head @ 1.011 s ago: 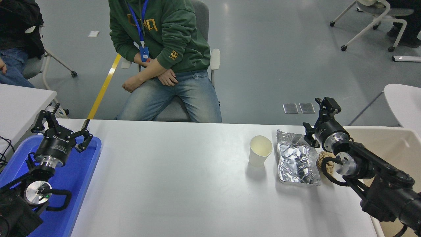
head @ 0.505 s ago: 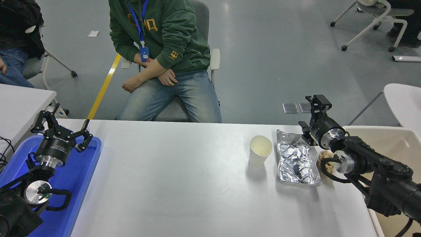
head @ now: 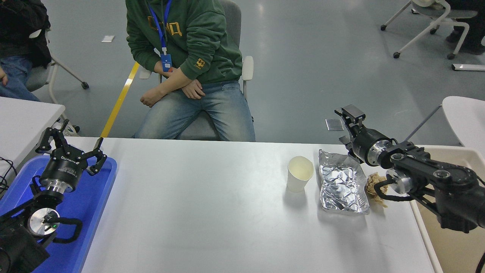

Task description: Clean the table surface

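The table surface (head: 212, 212) is a wide white top. Near its far right stand a white paper cup (head: 300, 173), upright, a crinkled silver foil bag (head: 343, 184) lying flat, and a crumpled brown paper wad (head: 374, 185) beside the bag. My right gripper (head: 344, 126) hovers over the table's far edge just behind the foil bag, open and holding nothing, pointing left and away. My left gripper (head: 72, 146) is parked open above the blue tray (head: 96, 197) at the lower left.
A beige bin (head: 454, 167) stands against the table's right end, under my right arm. A person in a green hoodie (head: 189, 41) sits at the far side, hands on lap. A smaller white table (head: 22, 113) stands at the left.
My right gripper has swung left and farther out past the table's far edge, turning to point leftward. The arm has shifted farther out, uncovering the brown paper wad. The left arm has not moved.
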Available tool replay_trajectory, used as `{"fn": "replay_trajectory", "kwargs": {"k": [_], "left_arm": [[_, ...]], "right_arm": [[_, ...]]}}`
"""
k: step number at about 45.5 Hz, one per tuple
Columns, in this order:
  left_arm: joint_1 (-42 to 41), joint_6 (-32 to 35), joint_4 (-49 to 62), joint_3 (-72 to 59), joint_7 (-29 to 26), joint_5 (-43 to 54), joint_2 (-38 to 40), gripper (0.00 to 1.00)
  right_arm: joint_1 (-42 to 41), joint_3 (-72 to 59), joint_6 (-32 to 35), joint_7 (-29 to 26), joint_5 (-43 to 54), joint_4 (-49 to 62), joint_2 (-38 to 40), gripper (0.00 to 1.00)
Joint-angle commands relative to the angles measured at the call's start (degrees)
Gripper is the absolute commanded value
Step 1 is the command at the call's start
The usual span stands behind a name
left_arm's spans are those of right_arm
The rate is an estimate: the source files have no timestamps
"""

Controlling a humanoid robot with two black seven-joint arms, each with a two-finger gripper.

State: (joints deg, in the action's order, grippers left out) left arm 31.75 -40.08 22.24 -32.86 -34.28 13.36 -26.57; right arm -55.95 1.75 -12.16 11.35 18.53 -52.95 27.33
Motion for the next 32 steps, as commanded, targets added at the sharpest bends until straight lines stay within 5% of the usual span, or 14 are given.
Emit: {"fn": "replay_trajectory", "kwargs": {"k": [1, 32], "left_arm": [[-0.02, 0.00, 0.00, -0.01, 0.00, 0.00, 0.02, 1.00], [0.07, 0.00, 0.00, -0.01, 0.00, 0.00, -0.06, 1.00]], "right_arm": [[-5.57, -11.85, 0.04, -0.01, 4.05, -3.12, 1.05, 1.00], [-13.04, -29.77, 2.76, -0.54, 14.34, -8.31, 0.62, 1.00]]}}
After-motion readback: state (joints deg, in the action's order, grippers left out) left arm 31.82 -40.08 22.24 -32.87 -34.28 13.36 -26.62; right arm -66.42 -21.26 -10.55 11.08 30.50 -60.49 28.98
